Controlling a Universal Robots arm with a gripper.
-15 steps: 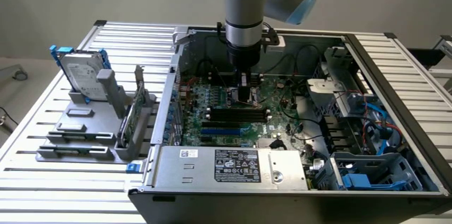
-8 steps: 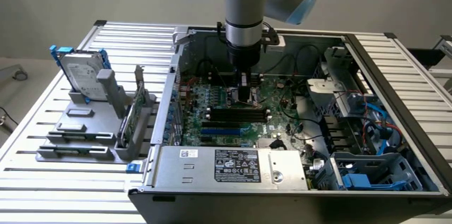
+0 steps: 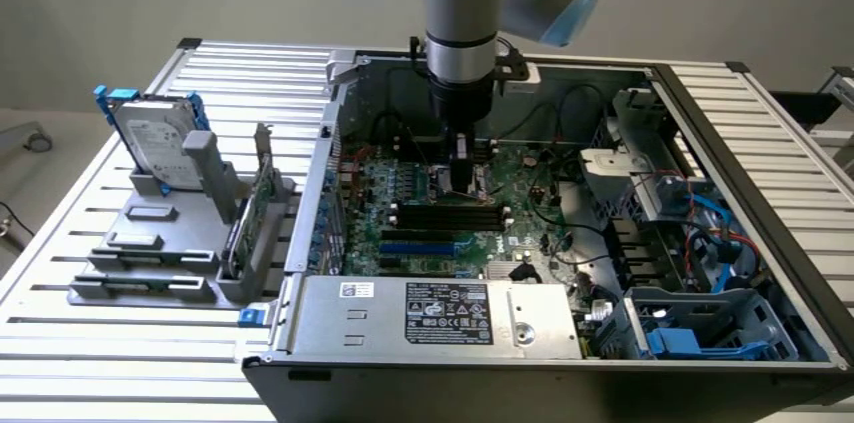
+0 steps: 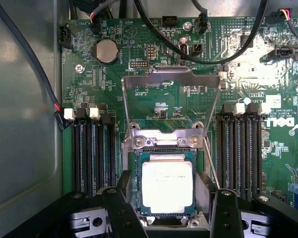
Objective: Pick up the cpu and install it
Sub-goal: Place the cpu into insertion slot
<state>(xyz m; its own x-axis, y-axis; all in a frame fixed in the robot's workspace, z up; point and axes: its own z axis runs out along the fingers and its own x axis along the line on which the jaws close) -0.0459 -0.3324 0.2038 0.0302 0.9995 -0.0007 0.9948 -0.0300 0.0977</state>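
Load plate (image 4: 171, 82) is flipped up so the cpu (image 4: 167, 186) sits bare in the socket (image 4: 161, 142), my gripper (image 4: 172, 192) straddling it, spread wide and empty.

DELL logo (image 4: 283, 121): white print on motherboard (image 4: 169, 106), beyond memory slots (image 4: 241, 148) from cpu (image 4: 167, 184). Cpu top markings illegible. Power supply label (image 3: 449, 311): print unreadable.

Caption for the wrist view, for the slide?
Open claw above the cpu lying in the motherboard socket, retention frame swung open.
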